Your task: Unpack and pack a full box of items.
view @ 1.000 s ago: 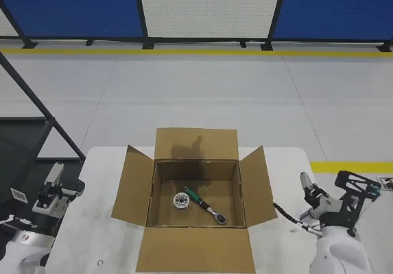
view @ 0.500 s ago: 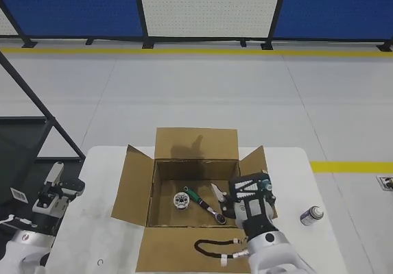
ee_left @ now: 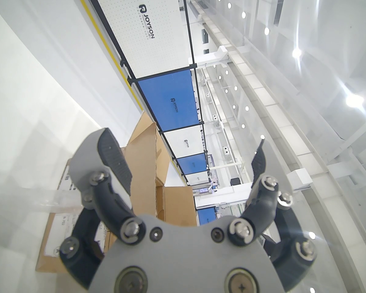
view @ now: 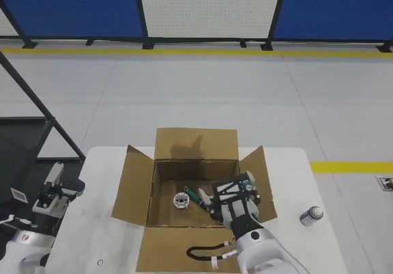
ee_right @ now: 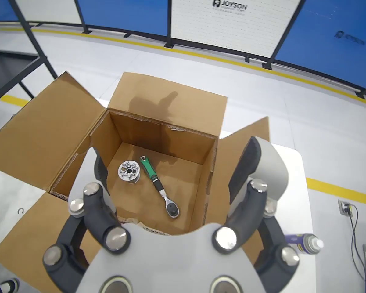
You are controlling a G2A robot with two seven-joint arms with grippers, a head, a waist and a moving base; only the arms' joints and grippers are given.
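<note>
Flaps of the brown cardboard box (view: pixel 196 144) (ee_right: pixel 170 105) (ee_left: pixel 146 166) are folded outward on all four sides, and the box stands open on the white table (view: pixel 100 205) (ee_right: pixel 289 166), about in its middle.

On the bottom of the box lie two things. One is a ratchet wrench with a green handle and a steel head (view: pixel 195 195) (ee_right: pixel 157 184). It lies diagonally, with the handle toward the far wall and the head toward the near wall. The other is a round silver metal disc with holes in its face (view: pixel 181 199) (ee_right: pixel 128 171). It lies just beside the green handle, on the robot's left of it. From the right wrist view the two seem very close, but I cannot tell if they touch.

The right gripper (view: pixel 229 193) (ee_right: pixel 175 150) hangs over the box opening, above the robot's right half of it and close to the right wall. In the top view it covers the head of the wrench. Its two fingers are spread wide and nothing is between them.

The left gripper (view: pixel 57 179) (ee_left: pixel 184 141) is at the left edge of the table, well apart from the box. Its fingers are also spread and hold nothing. In its own view the outside of the box shows behind one finger.

A small spray can with a purple body and a white cap (view: pixel 311 216) (ee_right: pixel 303 243) is on the table at the robot's right, near the right flap but not touching it. I cannot tell if it stands or lies.
</note>
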